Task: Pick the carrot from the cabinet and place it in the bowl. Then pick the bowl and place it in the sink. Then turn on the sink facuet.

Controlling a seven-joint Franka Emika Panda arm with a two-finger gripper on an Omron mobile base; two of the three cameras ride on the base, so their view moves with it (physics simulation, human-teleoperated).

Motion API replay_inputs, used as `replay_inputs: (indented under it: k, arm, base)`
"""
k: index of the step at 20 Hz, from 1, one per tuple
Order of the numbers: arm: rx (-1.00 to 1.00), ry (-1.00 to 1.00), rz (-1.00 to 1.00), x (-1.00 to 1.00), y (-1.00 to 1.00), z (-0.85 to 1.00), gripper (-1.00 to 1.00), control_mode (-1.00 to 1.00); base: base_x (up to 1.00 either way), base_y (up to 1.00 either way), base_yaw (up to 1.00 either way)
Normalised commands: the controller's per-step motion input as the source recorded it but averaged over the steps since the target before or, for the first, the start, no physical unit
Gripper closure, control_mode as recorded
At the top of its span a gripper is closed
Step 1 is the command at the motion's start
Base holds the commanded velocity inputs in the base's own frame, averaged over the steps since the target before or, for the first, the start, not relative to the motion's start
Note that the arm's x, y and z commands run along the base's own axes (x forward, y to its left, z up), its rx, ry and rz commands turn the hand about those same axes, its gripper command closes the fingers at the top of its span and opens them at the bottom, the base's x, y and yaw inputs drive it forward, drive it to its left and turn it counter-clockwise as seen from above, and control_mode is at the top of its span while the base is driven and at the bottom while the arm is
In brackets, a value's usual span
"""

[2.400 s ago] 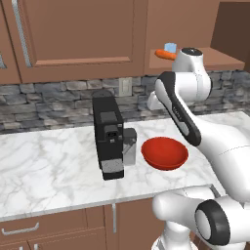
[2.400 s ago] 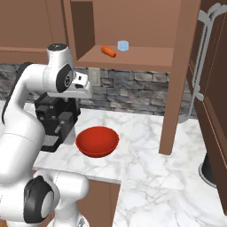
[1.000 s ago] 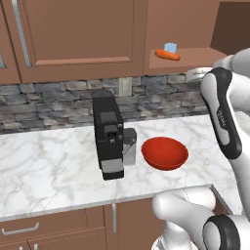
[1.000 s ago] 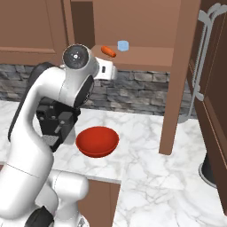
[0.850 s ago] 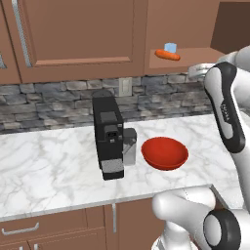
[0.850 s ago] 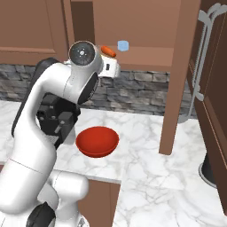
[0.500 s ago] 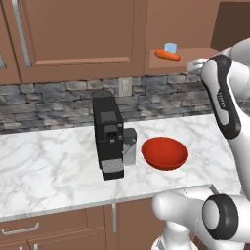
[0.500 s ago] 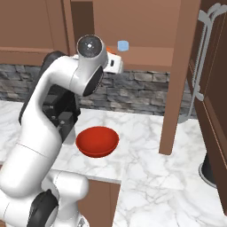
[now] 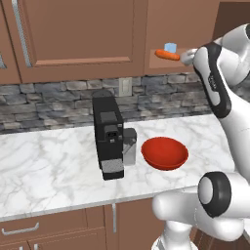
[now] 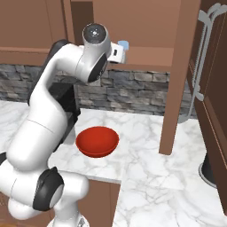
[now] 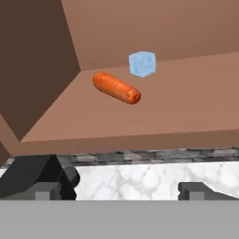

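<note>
Carrot [image 11: 116, 87]: lying on cabinet [image 11: 186, 107] shelf, set back from front edge, unpicked.
End effector [image 11: 119, 189]: spread wide, short of shelf.
Bowl [image 9: 164, 153]: on bench, unfilled.
Remaining: every step.

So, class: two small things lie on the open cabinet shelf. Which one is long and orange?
The carrot, a tapered orange stick lying on its side; the pale blue cube beside it is blocky and sits further back.
</note>
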Motion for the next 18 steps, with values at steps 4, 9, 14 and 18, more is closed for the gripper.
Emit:
replay_inputs:
  k: [4,9,14,18]
  arm:
    - [-0.05,-0.13,0.00,0.45,0.00,0.00,-1.00,-1.00]
    - [-0.03,-0.05,0.02,0.42,0.00,-0.01,-1.00,-1.00]
    - [-0.05,0.00,0.05,0.41,0.00,-0.04,-1.00,-1.00]
    - [-0.01,0.00,0.08,0.37,0.00,0.00,-1.00,-1.00]
  base:
    - [0.00,0.00,0.00]
    - [0.00,0.00,0.00]
    - [0.00,0.00,0.00]
    - [0.00,0.00,0.00]
